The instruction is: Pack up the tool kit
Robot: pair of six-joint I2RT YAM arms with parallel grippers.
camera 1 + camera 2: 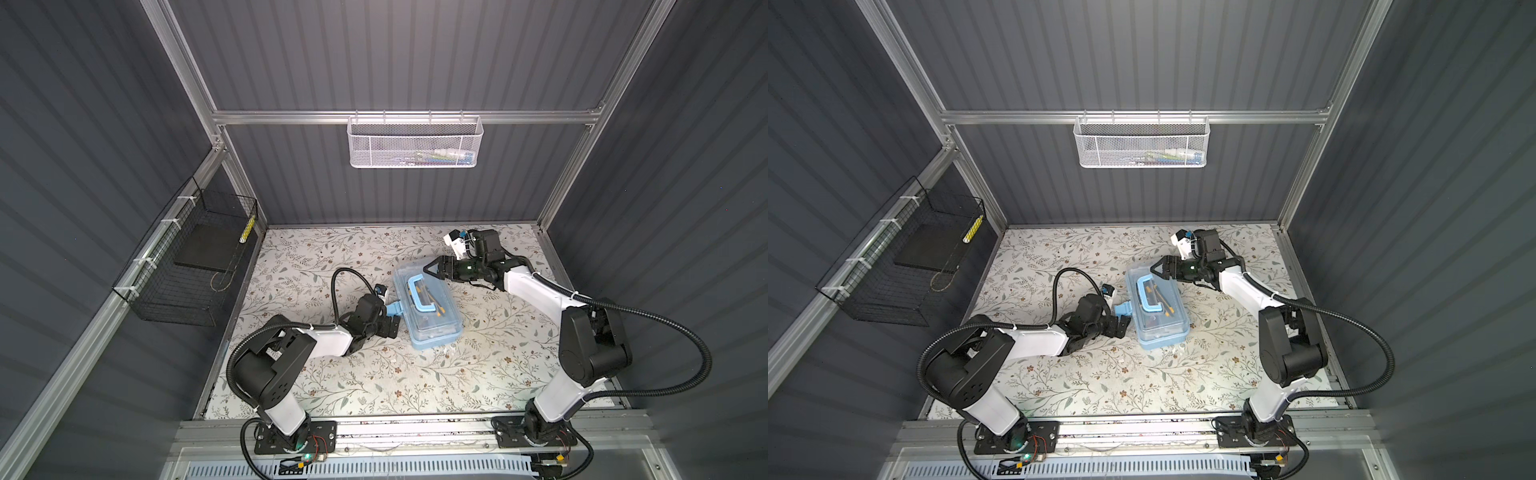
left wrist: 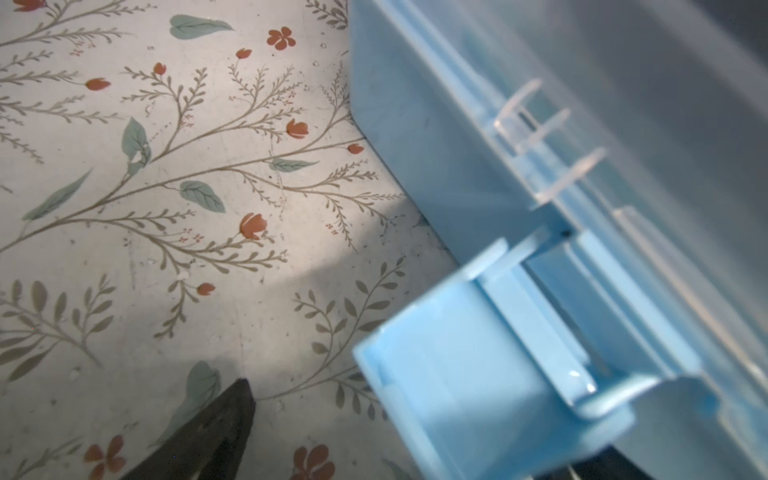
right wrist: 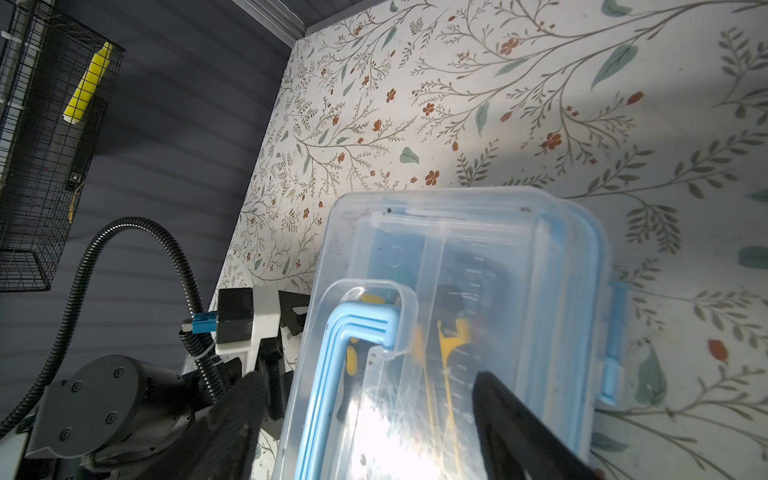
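Nearest the front, the left claw [image 1: 384, 326] sat wide open, holding nothing, beside the flipped-out pale-blue latch [image 1: 395, 308] at the box's 9 o'clock side. The small light-blue plastic tool kit with a clear lid [image 1: 428, 307] lay mid-bench [image 1: 374, 382], lid closed. At its 12 o'clock end the right claw [image 1: 432, 269] hovered, mostly open and empty. If the left claw shoves that latch off-angle, I'd guess the box just skids.
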